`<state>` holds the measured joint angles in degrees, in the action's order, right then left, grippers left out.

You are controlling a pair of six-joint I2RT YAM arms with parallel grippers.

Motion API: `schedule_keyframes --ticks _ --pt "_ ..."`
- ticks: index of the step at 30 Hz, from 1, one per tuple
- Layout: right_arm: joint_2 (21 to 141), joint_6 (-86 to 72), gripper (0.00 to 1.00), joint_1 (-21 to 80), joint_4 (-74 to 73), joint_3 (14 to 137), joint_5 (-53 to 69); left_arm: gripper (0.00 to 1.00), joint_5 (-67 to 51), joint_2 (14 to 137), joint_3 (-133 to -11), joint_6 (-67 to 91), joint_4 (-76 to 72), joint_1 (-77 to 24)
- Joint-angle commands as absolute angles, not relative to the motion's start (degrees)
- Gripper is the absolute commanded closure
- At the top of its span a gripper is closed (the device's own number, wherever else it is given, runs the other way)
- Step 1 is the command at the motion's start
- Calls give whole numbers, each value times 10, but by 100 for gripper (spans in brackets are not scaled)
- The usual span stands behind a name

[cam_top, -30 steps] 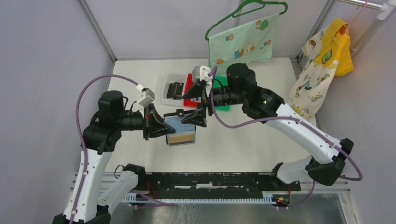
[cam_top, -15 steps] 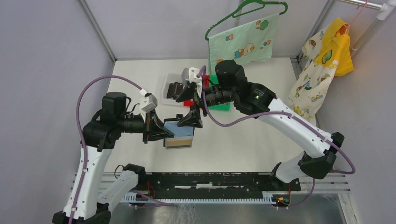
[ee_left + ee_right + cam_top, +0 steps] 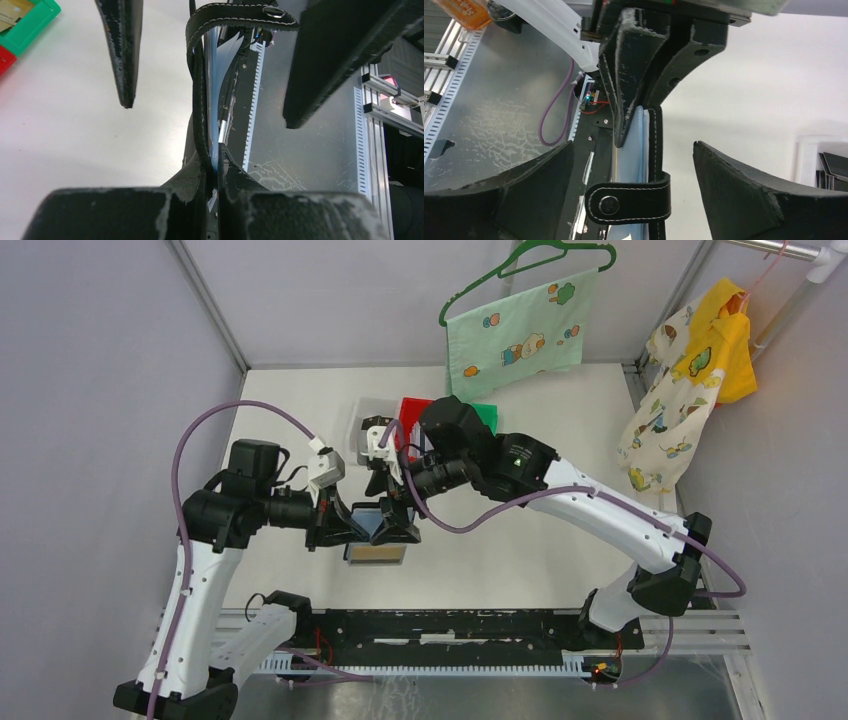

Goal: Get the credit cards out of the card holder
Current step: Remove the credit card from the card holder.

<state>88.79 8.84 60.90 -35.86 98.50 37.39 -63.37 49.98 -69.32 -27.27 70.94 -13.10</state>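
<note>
The black card holder (image 3: 372, 532) hangs above the table, unfolded, its grey-blue lining up and a tan credit card (image 3: 377, 553) at its near end. My left gripper (image 3: 345, 529) is shut on the holder's left edge; the left wrist view has its fingers pinched on black leather and blue lining (image 3: 215, 167). The snap tab (image 3: 629, 202) curls over the far end. My right gripper (image 3: 633, 145) is open, one finger on each side of the holder (image 3: 654, 150), touching neither face. The left gripper (image 3: 636, 122) clamps the opposite edge.
A clear bin (image 3: 362, 418), a red bin (image 3: 412, 408) and a green bin (image 3: 487, 412) stand behind the arms at mid-table. A patterned cloth on a green hanger (image 3: 515, 335) and a yellow garment (image 3: 715, 345) hang at the back. A metal rail (image 3: 480, 625) runs along the near edge.
The right arm has swung left and toward the near edge, bringing its open jaws around the holder. The left arm drew the held holder slightly nearer and stayed shut.
</note>
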Motion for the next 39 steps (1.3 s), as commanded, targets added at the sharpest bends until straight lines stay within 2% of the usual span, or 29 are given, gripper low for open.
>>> schedule_keyframes --ticks 1,4,11,13,15,18,19,20,22,23,25,27,31,39 --pt "898 101 12 609 -367 1007 335 98 -656 497 -715 -324 729 -131" --pt "915 95 29 609 -383 1028 330 98 -658 492 -712 -334 738 -131" --pt "915 93 35 615 -379 1008 344 98 -654 485 -710 -350 744 -131" --pt "908 87 41 616 -367 994 344 98 -650 486 -712 -364 752 -131" --pt "904 81 57 616 -357 984 345 98 -646 488 -714 -379 762 -131" --pt "894 68 88 616 -336 973 349 98 -641 489 -720 -394 765 -131" --pt "892 63 96 616 -331 972 346 96 -640 488 -722 -392 758 -131" --pt "888 55 100 615 -322 972 343 89 -636 486 -723 -380 745 -131" --pt "873 28 100 609 -289 959 345 58 -629 475 -716 -337 699 -131" --pt "862 10 100 602 -256 941 351 39 -625 468 -711 -314 676 -131" --pt "828 -53 100 586 -170 891 358 17 -617 448 -696 -266 628 -131" --pt "788 -108 100 575 -85 842 365 9 -604 421 -677 -206 567 -131" --pt "744 -171 100 561 23 785 394 5 -578 369 -642 -78 430 -131" --pt "690 -225 100 557 116 735 442 3 -530 340 -621 139 236 -131"
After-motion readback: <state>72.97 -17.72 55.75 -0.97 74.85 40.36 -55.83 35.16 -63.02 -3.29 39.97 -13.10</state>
